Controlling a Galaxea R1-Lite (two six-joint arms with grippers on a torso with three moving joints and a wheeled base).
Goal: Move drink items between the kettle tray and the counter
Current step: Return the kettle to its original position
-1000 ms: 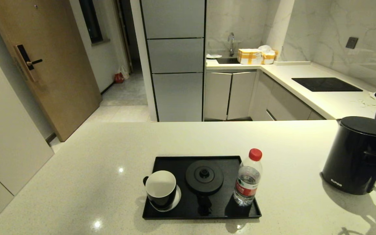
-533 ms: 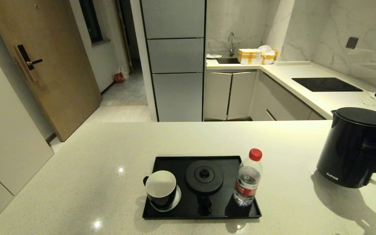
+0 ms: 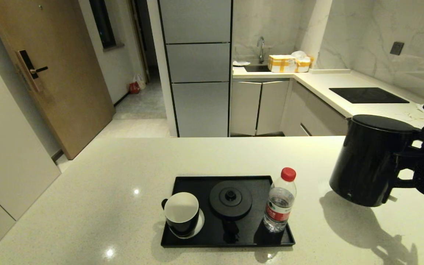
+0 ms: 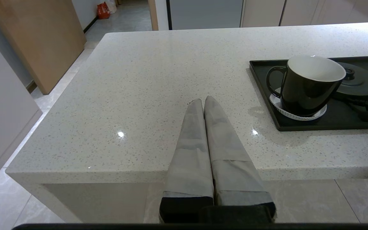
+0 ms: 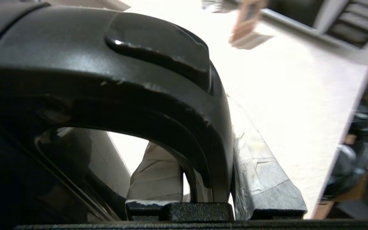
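Left gripper (image 4: 203, 103) parked at the near counter (image 3: 123, 173) edge, fingers pressed together. Mug (image 3: 181, 213) and bottle (image 3: 280, 200) on the tray (image 3: 197, 241); base disc (image 3: 230, 198) bare. Right gripper (image 3: 423, 173) pinches the kettle (image 3: 370, 158) handle, kettle airborne right of the tray, not yet seated. Beyond: glossy speckled stone, hob (image 3: 368, 95), sink (image 3: 256, 68), door (image 3: 46, 70).

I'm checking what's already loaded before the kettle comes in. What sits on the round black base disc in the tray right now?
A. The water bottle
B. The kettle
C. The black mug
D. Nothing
D: the base disc is bare; the mug stands to one side of it, the water bottle to the other, and the kettle hangs from the right gripper, clear of the counter.
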